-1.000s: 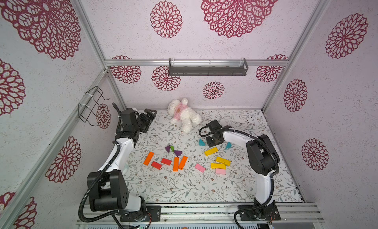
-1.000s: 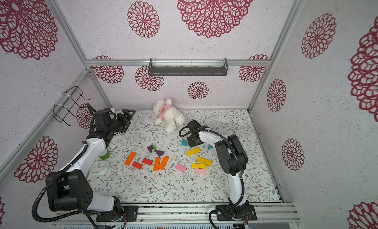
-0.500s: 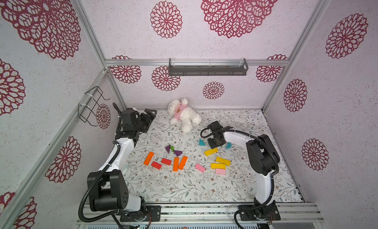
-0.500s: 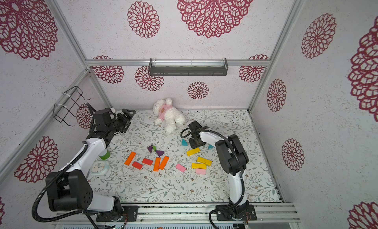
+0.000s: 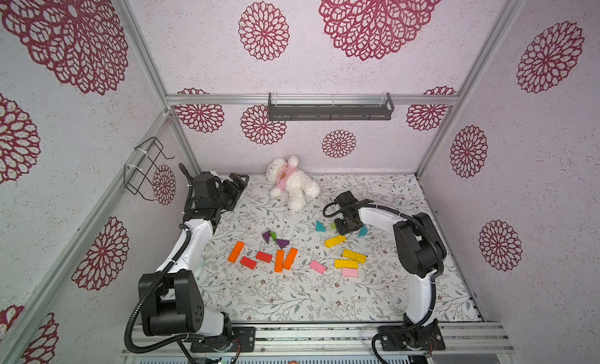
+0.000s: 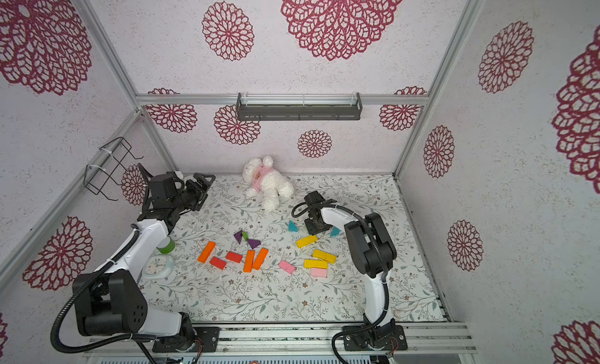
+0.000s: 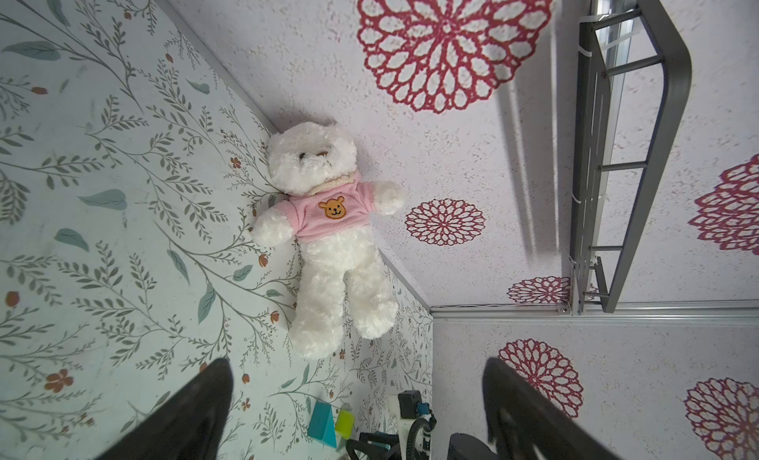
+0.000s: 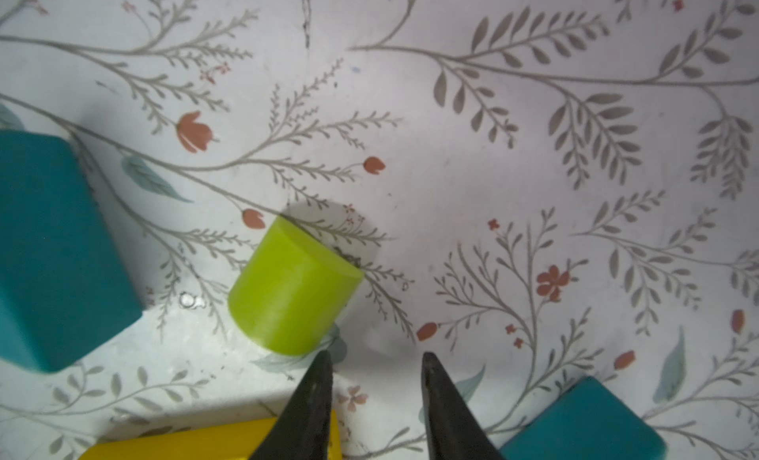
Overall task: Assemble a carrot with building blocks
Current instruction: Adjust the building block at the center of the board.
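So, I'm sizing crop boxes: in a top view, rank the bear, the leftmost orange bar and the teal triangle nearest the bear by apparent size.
1. bear, by far the largest
2. orange bar
3. teal triangle, clearly smaller than the bar

No near-ties here.

surface: floral table (image 5: 292, 297) | on it: building blocks (image 5: 279, 261); plush bear (image 5: 292, 183); clock (image 6: 158, 265); green cup (image 6: 166, 245)

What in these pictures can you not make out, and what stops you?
- Green cylinder: in a top view, mostly hidden behind the end of the right arm.
- Yellow block: right wrist view, cut off by the bottom edge and a finger.
- Clock: in a top view, face too small to read.
- Green cup: partly hidden by the left arm.
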Motion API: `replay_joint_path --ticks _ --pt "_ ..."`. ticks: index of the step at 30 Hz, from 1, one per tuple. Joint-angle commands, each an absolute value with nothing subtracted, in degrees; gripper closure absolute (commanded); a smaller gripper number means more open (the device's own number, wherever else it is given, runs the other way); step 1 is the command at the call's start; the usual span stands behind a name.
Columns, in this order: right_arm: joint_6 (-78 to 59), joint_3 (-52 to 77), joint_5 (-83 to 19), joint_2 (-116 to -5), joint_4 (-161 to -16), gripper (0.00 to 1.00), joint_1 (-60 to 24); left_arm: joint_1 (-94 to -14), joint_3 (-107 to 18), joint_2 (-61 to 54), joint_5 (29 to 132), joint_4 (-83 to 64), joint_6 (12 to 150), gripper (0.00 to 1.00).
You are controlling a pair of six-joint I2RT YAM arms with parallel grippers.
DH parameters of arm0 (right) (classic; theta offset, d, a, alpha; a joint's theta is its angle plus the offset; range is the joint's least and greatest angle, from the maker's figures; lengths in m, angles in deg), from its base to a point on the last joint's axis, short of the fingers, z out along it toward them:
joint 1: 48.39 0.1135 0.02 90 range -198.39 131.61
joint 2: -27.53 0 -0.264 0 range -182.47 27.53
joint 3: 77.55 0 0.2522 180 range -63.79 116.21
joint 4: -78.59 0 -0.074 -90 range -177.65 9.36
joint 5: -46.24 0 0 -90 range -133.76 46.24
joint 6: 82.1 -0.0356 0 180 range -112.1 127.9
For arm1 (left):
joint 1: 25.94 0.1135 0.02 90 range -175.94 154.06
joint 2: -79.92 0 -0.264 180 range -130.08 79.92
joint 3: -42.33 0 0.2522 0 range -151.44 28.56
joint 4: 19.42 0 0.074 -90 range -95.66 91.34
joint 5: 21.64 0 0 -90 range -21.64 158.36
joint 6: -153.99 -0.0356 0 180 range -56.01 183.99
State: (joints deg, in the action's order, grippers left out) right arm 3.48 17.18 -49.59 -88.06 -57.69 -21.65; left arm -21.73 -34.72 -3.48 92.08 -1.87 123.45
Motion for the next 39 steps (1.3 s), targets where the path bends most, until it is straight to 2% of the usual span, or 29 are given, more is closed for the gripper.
replay_joint_path --ticks 1,7,17,26,39 --pt "3.87 18.22 -49.74 -85.36 -56.18 0.64 -21.92 -22.07 -36.04 -4.06 92.35 -2.19 123.67 0.03" --pt "-1.22 19.77 -45.34 -83.25 -56.69 0.7 -22.02 -22.0 -36.21 -4.06 92.2 -1.71 123.49 0.03" --pt "-12.03 27.44 -46.67 -89.71 -55.1 0.61 -22.1 -21.98 -36.3 -3.47 92.14 -1.44 123.56 0.03" --pt "-17.14 24.36 -43.84 -89.93 -57.16 0.6 -22.19 -21.98 -36.25 -3.31 92.46 -1.53 123.93 0.03" --pt "-17.24 22.44 -41.0 -90.94 -59.07 0.63 -22.1 -21.98 -36.21 -3.58 92.45 -1.53 123.93 0.03"
